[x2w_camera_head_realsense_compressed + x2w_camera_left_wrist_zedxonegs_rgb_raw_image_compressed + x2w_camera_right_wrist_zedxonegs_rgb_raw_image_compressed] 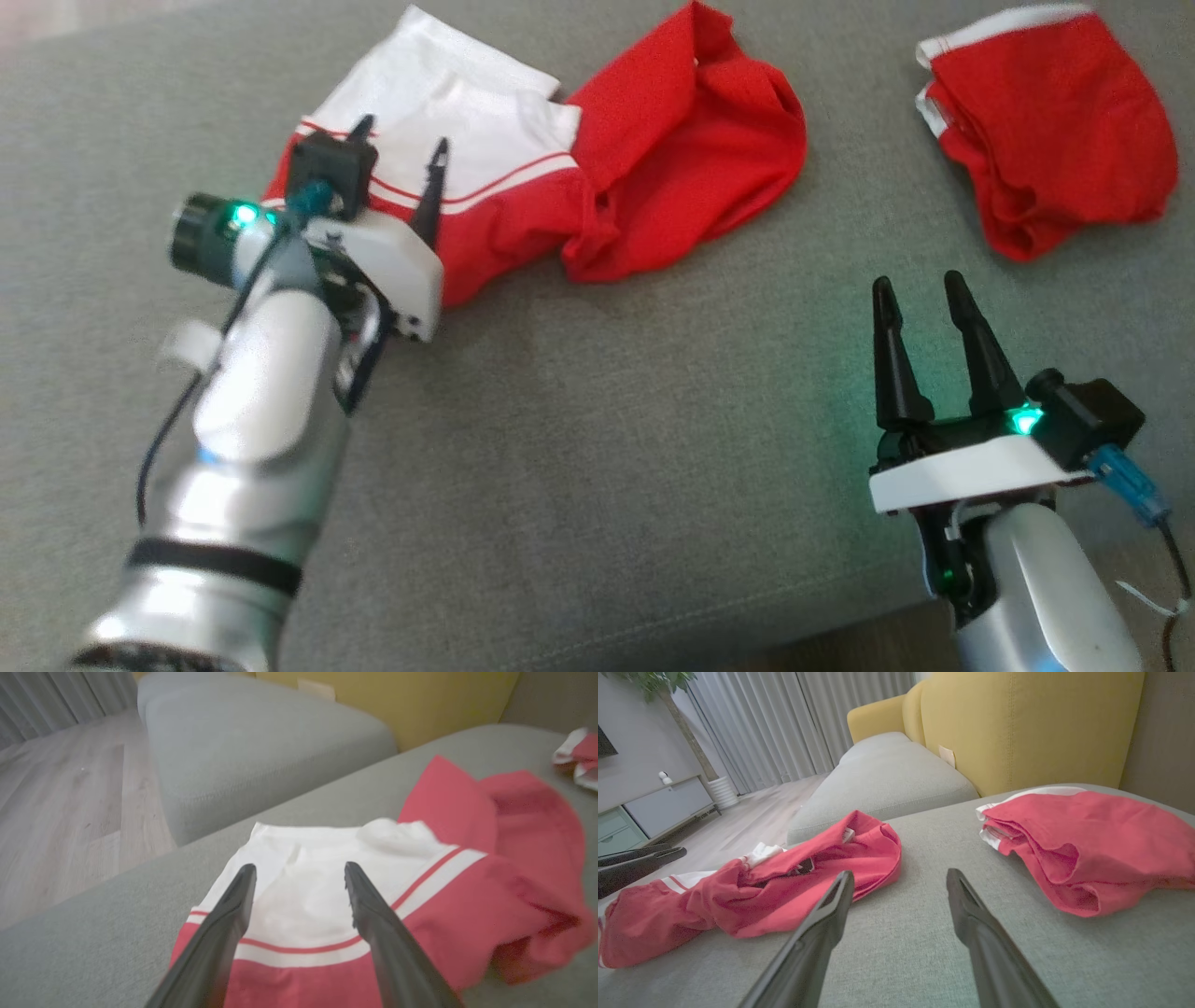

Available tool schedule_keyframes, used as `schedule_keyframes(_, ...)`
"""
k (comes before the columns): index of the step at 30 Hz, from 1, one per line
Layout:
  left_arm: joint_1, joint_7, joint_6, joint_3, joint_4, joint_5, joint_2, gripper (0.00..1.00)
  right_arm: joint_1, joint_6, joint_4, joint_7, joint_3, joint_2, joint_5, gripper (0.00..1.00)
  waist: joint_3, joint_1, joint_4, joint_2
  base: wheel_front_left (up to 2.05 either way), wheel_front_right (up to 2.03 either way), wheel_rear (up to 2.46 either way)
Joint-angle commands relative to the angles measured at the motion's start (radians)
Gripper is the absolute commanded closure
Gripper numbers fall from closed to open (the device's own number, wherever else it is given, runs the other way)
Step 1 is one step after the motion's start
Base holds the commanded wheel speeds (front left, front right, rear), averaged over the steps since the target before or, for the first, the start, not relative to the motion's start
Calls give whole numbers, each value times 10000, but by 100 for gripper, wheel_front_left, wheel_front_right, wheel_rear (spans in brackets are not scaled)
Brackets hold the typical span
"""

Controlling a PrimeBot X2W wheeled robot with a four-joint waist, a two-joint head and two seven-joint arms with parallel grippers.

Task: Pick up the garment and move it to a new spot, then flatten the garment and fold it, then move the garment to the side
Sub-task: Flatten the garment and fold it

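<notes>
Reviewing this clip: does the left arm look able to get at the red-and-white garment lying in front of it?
Probably yes: the left gripper hangs open just above the garment, at its white end, with nothing between them.

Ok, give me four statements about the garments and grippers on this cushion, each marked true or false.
The left gripper is open above the white part of the crumpled red-and-white fabric garment. True.
A second red fabric garment with white trim lies apart, to the robot's right. True.
The right gripper is shut on that second garment. False: it is open over the bare grey woven cushion, holding nothing.
Both garments lie on a wooden table. False: they lie on the cushion.
</notes>
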Motion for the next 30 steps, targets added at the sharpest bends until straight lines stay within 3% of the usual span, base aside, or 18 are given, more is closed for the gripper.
schedule_keyframes(1,-659,126,103,193,171,191,402,0,-318,-9,-319,-81,283,-7,78,0,323,0,-277,0,0,0,0)
schedule_keyframes(9,-2459,709,411,-222,2727,910,863,0,-430,-9,-307,-98,500,-7,86,0,846,0,-599,0,0,0,0)
schedule_keyframes(15,-2831,595,487,-350,3666,853,595,0,-354,-9,-213,-104,384,-7,81,0,825,0,-483,0,0,0,0)
schedule_keyframes(26,-2974,298,244,-687,4717,695,210,0,-432,-9,-44,-107,538,-7,49,0,535,0,-359,0,0,0,0)
schedule_keyframes(27,-2996,277,238,-705,4786,680,198,16,-419,-9,-29,-108,547,-7,43,0,522,0,-371,0,0,0,0)
schedule_keyframes(29,-3039,271,218,-721,4933,632,183,92,-390,-9,2,-108,550,-7,35,0,498,0,-399,0,0,0,0)
schedule_keyframes(30,-3061,258,216,-729,4999,611,180,100,-378,-9,15,-108,550,-7,38,0,485,0,-412,0,0,0,0)
